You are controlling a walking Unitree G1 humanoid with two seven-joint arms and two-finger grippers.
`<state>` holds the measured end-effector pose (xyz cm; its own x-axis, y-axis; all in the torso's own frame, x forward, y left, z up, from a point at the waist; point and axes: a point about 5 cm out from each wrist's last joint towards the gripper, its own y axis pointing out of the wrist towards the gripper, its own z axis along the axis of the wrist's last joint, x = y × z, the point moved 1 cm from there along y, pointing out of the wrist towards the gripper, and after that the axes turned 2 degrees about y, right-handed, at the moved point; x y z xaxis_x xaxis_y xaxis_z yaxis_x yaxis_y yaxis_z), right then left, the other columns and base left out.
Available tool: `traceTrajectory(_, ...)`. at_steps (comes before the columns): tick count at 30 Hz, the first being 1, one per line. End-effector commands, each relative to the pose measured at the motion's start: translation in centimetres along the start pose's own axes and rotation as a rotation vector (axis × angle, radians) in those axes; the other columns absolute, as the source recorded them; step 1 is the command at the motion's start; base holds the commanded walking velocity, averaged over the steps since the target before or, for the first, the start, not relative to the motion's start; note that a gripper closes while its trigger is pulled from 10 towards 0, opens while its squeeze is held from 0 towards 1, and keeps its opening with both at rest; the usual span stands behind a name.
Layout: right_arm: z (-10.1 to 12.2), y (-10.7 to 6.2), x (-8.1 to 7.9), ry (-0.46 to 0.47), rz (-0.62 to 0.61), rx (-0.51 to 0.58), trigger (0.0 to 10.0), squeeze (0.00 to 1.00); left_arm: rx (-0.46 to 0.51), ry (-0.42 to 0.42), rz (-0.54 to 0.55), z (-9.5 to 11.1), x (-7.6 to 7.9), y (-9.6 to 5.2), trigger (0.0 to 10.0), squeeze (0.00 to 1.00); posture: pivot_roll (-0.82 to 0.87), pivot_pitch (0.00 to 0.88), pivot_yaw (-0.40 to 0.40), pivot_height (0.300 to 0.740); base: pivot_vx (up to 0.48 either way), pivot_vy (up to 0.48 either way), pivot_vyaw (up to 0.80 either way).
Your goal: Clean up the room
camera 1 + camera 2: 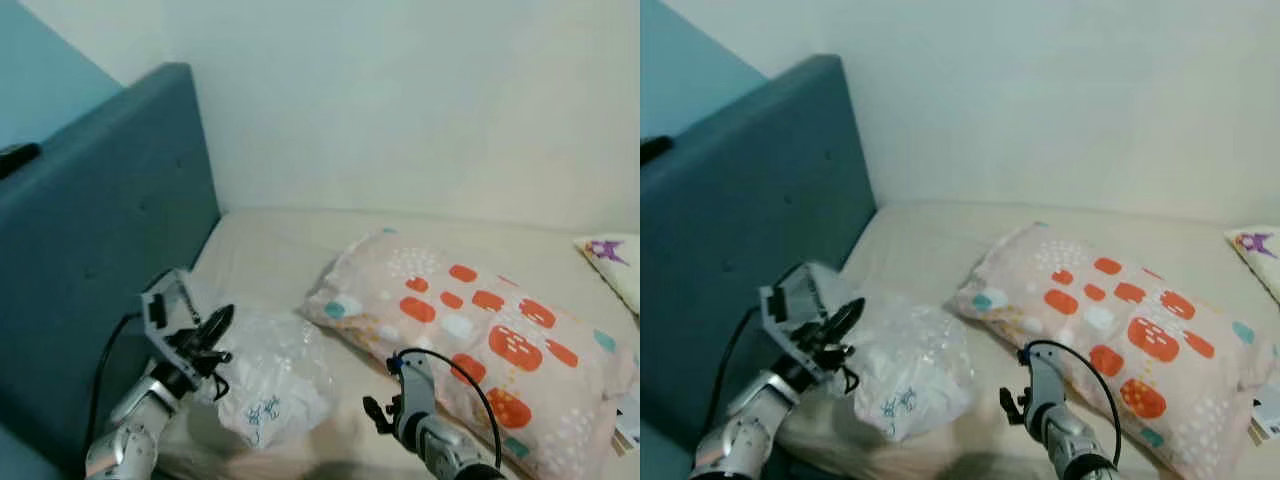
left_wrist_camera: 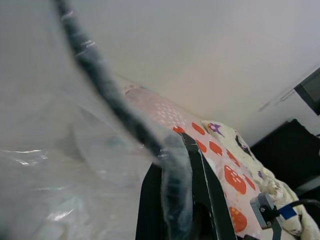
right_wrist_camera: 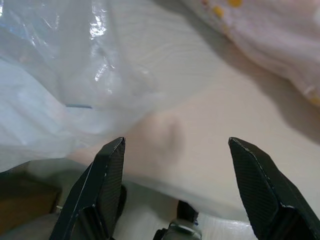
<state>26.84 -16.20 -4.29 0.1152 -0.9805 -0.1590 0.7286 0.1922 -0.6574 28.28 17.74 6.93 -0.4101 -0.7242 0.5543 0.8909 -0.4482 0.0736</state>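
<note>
I see my left gripper [image 1: 215, 335] clamped on the crumpled clear plastic bag [image 1: 268, 380], which hangs over the cream bed sheet [image 1: 270, 250] beside the blue padded headboard [image 1: 100, 240]; my right gripper [image 3: 175, 170] hovers near it, fingers spread apart, just beside the orange-spotted pillow [image 1: 470, 340].

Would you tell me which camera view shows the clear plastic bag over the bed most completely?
The left eye view: the whole plastic bag hangs over the bed beside the spotted pillow, its edge at the left gripper. The right eye view matches. The wrist views show close, partial film.
</note>
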Motion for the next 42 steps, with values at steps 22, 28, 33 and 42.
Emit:
traceTrajectory(22,0.7,0.3,-1.9,0.028,0.129,0.040,10.0,0.00,-0.039,0.075,-0.055,0.2,1.8,0.7,10.0,0.00,0.04,0.000,-0.044,0.740,0.000,0.000,0.75)
traceTrajectory(28,0.8,0.4,-2.6,0.027,0.188,0.049,10.0,0.00,0.022,0.203,0.107,3.1,-0.5,0.8,10.0,0.00,0.04,0.000,-0.042,0.740,0.000,0.000,0.75)
traceTrajectory(33,0.8,0.4,-2.8,0.014,0.217,0.047,10.0,0.00,0.040,0.312,0.118,5.5,-1.1,0.2,10.0,0.00,0.05,0.000,-0.043,0.740,0.000,0.000,0.75)
traceTrajectory(42,0.7,0.3,-3.0,0.005,0.240,0.040,10.0,0.00,-0.051,0.478,-0.042,8.6,0.0,-1.7,10.0,0.00,0.05,0.000,-0.050,0.740,0.000,0.000,0.75)
